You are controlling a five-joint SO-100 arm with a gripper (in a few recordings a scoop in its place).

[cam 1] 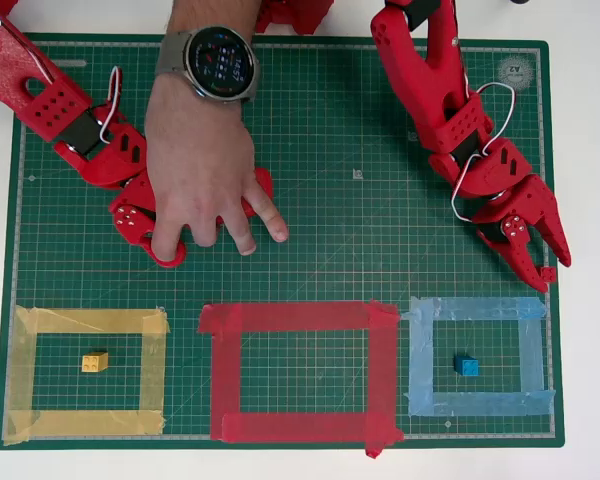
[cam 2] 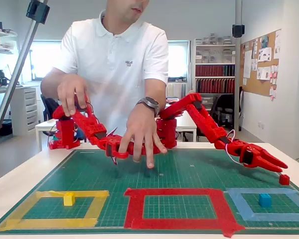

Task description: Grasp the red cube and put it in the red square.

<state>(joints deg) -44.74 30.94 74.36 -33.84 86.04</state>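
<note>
The red cube (cam 1: 548, 274) (cam 2: 284, 179) lies on the right edge of the green mat, just above the light blue outline in the overhead view. My gripper (cam 1: 554, 268) (cam 2: 284, 169) is open and angled down over it, its red fingertips on either side of the cube. I cannot tell whether they touch it. The red square (cam 1: 300, 317) (cam 2: 177, 193) is a wide red tape outline at the front middle of the mat. Only green grid shows inside it. It lies well to the left of the cube.
A yellow tape outline (cam 1: 90, 320) holds a yellow cube (cam 1: 94, 361) at the front left. A light blue outline (cam 1: 480, 308) holds a blue cube (cam 1: 466, 365) at the front right. A person's hand (cam 1: 200, 160) reaches over the mat's left half.
</note>
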